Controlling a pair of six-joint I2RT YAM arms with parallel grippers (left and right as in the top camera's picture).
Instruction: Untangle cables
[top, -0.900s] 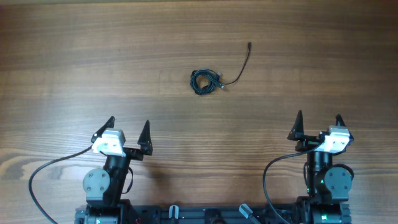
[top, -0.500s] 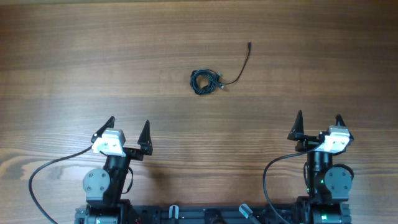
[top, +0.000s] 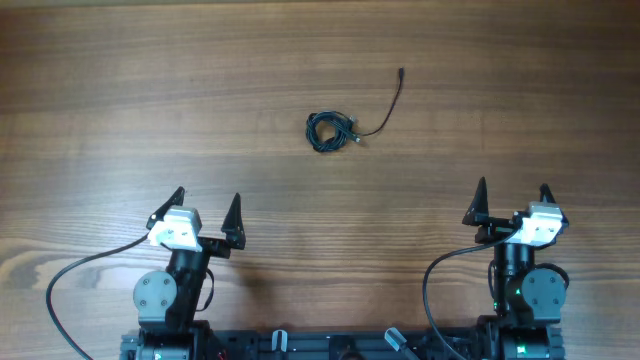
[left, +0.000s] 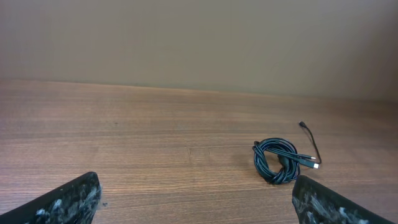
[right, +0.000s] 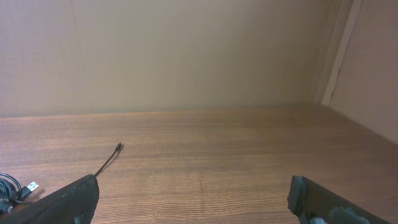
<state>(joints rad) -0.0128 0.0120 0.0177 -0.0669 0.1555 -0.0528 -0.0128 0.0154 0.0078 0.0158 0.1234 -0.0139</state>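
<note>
Overhead, cables: the cables (top: 327, 131) are lying bunched in 1 small dark coil on the wooden table (top: 120, 100), past its middle, with 1 loose strand (top: 400, 78) trailing away to the right.
Overhead, left gripper: the left gripper (top: 208, 195) is sitting near the front edge, spread wide, gripping nothing, well apart from the cables.
Overhead, right gripper: the right gripper (top: 512, 186) is likewise gaping wide and empty.
Left wrist: the left fingers (left: 68, 199) are framing the bottom corners, with the cables lying ahead, right of centre.
Right wrist: the right fingers (right: 323, 202) are standing wide apart, with the cables peeking in at the bottom left edge.
</note>
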